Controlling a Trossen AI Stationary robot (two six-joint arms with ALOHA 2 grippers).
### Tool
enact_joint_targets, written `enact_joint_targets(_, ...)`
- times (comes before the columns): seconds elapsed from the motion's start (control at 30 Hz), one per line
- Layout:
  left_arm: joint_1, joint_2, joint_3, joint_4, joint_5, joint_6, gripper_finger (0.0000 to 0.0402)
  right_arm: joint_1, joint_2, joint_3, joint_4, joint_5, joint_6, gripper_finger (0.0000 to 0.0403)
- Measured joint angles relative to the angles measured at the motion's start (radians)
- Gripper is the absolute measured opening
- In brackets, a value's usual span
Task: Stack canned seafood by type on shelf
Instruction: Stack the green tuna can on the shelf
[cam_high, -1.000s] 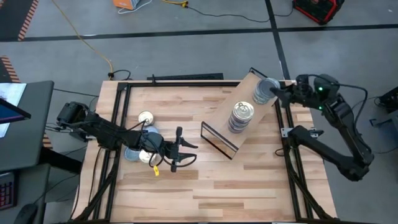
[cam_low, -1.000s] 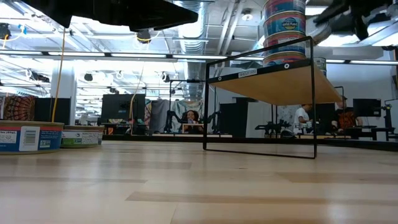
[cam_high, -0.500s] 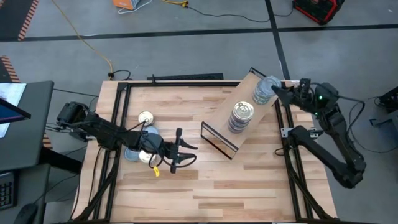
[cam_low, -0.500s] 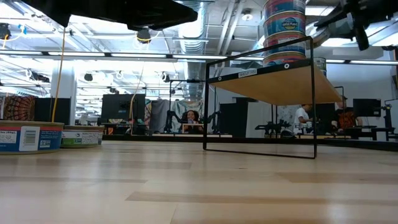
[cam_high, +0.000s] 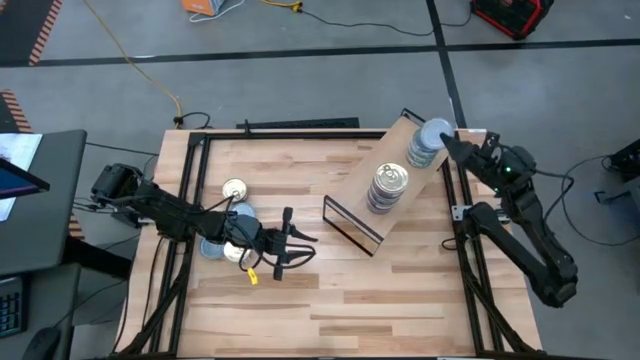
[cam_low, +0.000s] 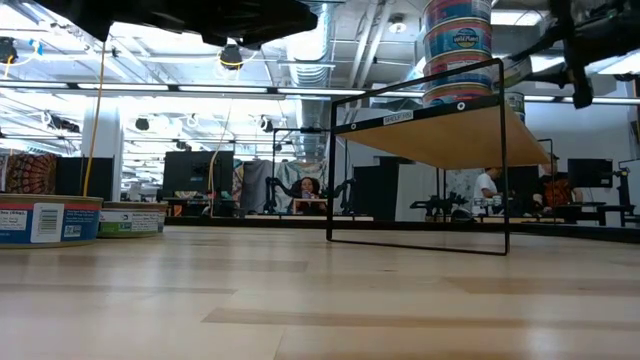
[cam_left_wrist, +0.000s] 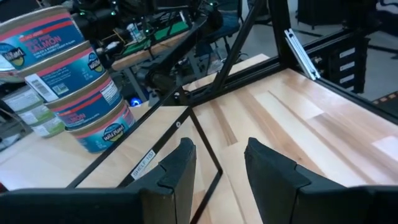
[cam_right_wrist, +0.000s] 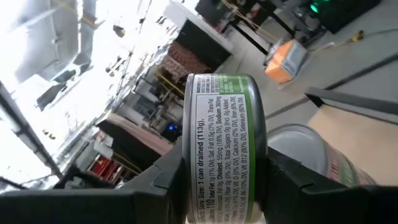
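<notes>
Two stacks: on shelf (cam_high: 385, 190); right gripper (cam_high: 447, 148) beside far stack (cam_high: 428, 142).
Low view: tall stack (cam_low: 456, 45) could topple if bumped.
Left wrist: fingers (cam_left_wrist: 177, 171) released, empty.
Right wrist: fingers (cam_right_wrist: 168, 180) grasping green tin (cam_right_wrist: 225, 146); tilted release risks slipping off.

Non-task stuff: wooden tabletop (cam_high: 330, 290) on black frame; yellow cable (cam_high: 140, 70) across grey floor; red case (cam_high: 512, 14) and orange object (cam_high: 205, 7) at far edge.
</notes>
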Motion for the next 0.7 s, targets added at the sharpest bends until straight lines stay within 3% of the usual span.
enact_joint_targets(0.7, -0.002, 0.0, 0.0, -0.008, 0.0, -0.057, 0.013, 0.0, 0.016, -0.005, -0.03, 0.02, 0.068, 0.0187)
